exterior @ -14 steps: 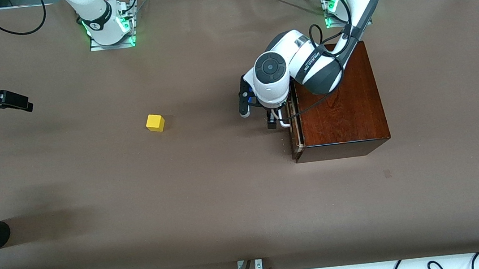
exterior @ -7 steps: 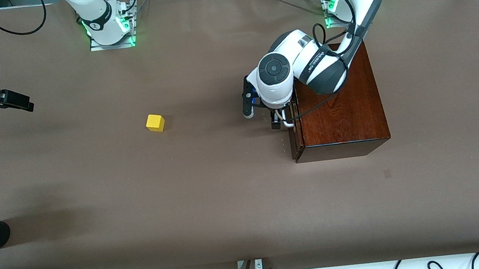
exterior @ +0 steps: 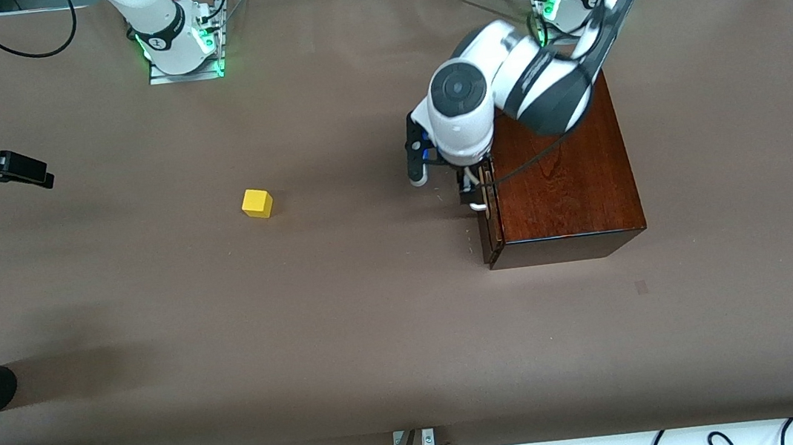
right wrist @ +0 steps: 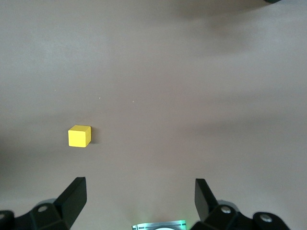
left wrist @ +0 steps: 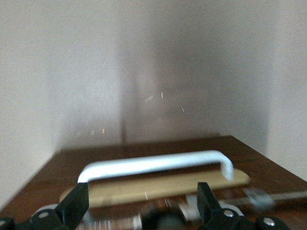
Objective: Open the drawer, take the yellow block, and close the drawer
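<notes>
One small yellow block; plain faces, bare table.

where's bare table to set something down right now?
Bare table lies between the yellow block and the drawer, and nearer the front camera than both. Crowded only in front of the drawer, where the left gripper rises open above the handle. Right gripper waits open.

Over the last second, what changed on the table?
The left gripper pushed the drawer shut: a second ago its front stood slightly out of the box, now it sits nearly flush. The jaws now stand open, rising above the handle without gripping it. The block stayed on the table; the right gripper waits at its end, open, unmoved.
</notes>
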Controlling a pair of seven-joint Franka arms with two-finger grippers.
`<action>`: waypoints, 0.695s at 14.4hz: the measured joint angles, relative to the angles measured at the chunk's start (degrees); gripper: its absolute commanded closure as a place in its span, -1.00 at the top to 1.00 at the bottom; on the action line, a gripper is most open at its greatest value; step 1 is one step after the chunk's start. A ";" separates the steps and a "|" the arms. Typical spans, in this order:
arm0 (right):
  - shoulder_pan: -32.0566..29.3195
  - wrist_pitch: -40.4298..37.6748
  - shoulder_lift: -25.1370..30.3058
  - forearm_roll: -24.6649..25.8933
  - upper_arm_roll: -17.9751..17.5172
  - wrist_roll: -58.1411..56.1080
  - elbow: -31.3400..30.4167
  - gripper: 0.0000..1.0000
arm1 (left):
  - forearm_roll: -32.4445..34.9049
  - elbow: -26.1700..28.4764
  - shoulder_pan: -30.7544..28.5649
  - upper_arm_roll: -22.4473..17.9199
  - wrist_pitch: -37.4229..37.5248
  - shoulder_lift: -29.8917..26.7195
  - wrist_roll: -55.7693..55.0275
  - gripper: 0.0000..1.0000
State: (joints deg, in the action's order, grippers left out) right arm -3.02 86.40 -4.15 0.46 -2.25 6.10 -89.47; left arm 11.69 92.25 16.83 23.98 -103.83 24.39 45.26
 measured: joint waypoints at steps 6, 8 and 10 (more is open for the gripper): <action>-0.05 0.01 -0.01 0.00 0.00 -0.03 0.02 1.00 | -2.65 -3.14 -5.05 -0.26 13.79 -11.18 -21.07 1.00; -0.07 0.01 -0.01 0.00 -0.01 -0.04 0.03 1.00 | -2.64 -6.46 -9.61 -0.61 18.67 -12.49 -22.04 1.00; -0.07 0.02 -0.01 0.00 -0.01 -0.06 0.03 1.00 | -2.66 -9.57 -15.11 -0.75 22.62 -12.68 -22.01 1.00</action>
State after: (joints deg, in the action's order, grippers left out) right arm -3.10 86.41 -4.16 0.45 -2.27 6.04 -89.45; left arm 9.03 82.68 1.73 23.23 -81.21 11.71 23.25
